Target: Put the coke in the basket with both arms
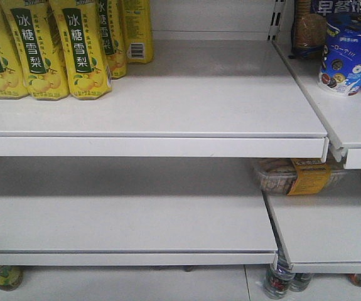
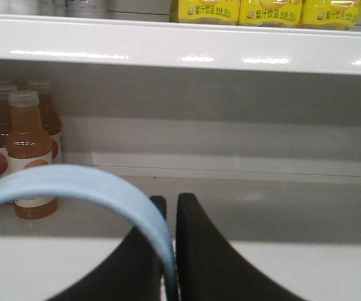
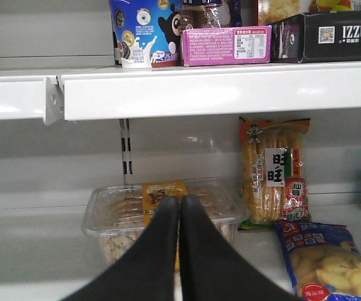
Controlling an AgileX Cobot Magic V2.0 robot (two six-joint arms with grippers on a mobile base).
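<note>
The red coke bottle shows in no view. Of the light blue basket only its flat handle (image 2: 73,185) shows, arching in from the lower left of the left wrist view. My left gripper (image 2: 171,204) is shut on that handle, which runs down between its black fingers. My right gripper (image 3: 179,204) is shut and empty, its fingertips pressed together, pointing at a clear snack box (image 3: 167,213) on the lower shelf. Neither gripper nor arm shows in the front view.
White store shelves (image 1: 167,135) fill the front view, with yellow pear-drink bottles (image 1: 42,50) top left and a snack box (image 1: 296,175) lower right. Orange juice bottles (image 2: 29,157) stand left of my left gripper. Cracker packs (image 3: 274,169) and a chip bag (image 3: 331,260) lie right of my right gripper.
</note>
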